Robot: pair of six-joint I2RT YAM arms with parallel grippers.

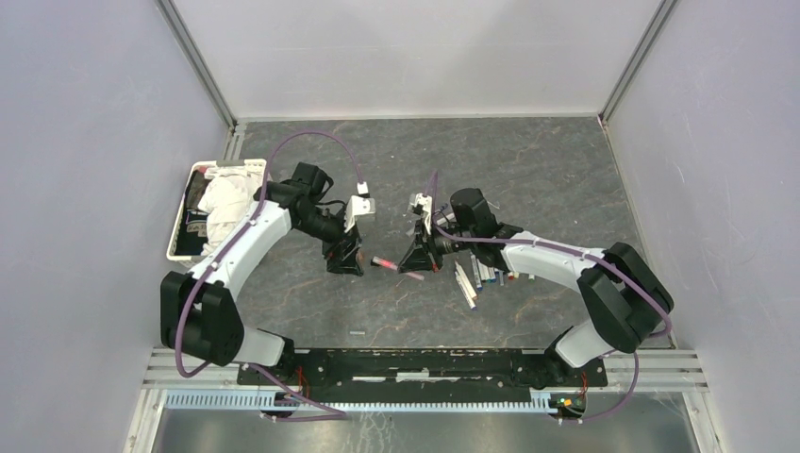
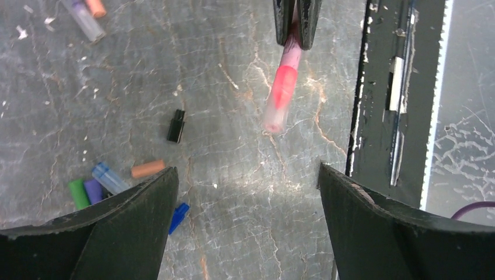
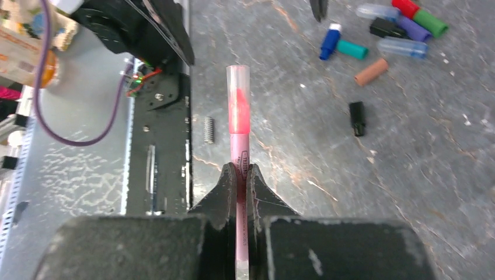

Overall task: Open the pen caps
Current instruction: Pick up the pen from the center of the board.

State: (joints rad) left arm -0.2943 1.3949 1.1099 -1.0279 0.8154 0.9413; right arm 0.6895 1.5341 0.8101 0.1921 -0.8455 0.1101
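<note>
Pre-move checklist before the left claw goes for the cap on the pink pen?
1. Right claw shut on pink pen: ok.
2. Cap on the pen, pointing toward the left claw: ok.
3. Left claw open: ok.
4. Cap lined up with the left claw's gap: ok.
5. Cap inside that gap: not ok, it sits beyond the tips.
6. Right claw's hold firm enough for a pull: cannot tell.

My left arm and right arm: white links, black joints, purple cables. Left gripper fingers: scuffed black.
</note>
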